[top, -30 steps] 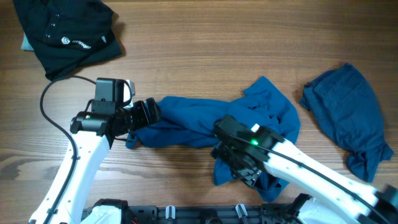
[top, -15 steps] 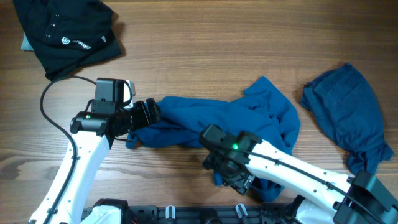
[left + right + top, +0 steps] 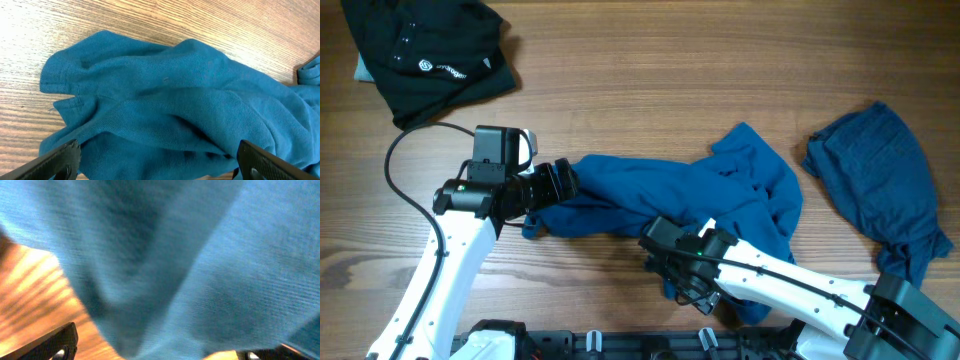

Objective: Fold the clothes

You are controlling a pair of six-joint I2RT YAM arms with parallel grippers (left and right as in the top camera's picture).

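Overhead view: the mid-blue T-shirt (image 3: 690,190) is found crumpled across the middle of the worktop (image 3: 650,90). It is drawn out to the left in a narrow band and bunched at its right end. No fold is seen in it. The darker blue garment (image 3: 875,185) is found near the right edge, rumpled and lying apart from the T-shirt.

The left gripper (image 3: 570,182) is placed at the left end of the T-shirt, raised above the worktop. In the left wrist view its fingertips (image 3: 60,160) are seen far apart at the two lower corners, and the fabric is spread ahead of them. The jaws are recorded as released, and nothing is grasped.

The right gripper (image 3: 688,290) is placed over the lower front edge of the T-shirt, near the front of the worktop. In the right wrist view, blurred blue fabric fills nearly the whole picture, with a strip of wood at lower left. Its fingertips (image 3: 55,347) are seen wide apart at the bottom corners, so the jaws are recorded as released. Whether fabric lies between them cannot be told.

A black garment (image 3: 425,55) with a small white logo is noted at the far left corner. A black cable (image 3: 392,175) is seen looped beside the left arm.
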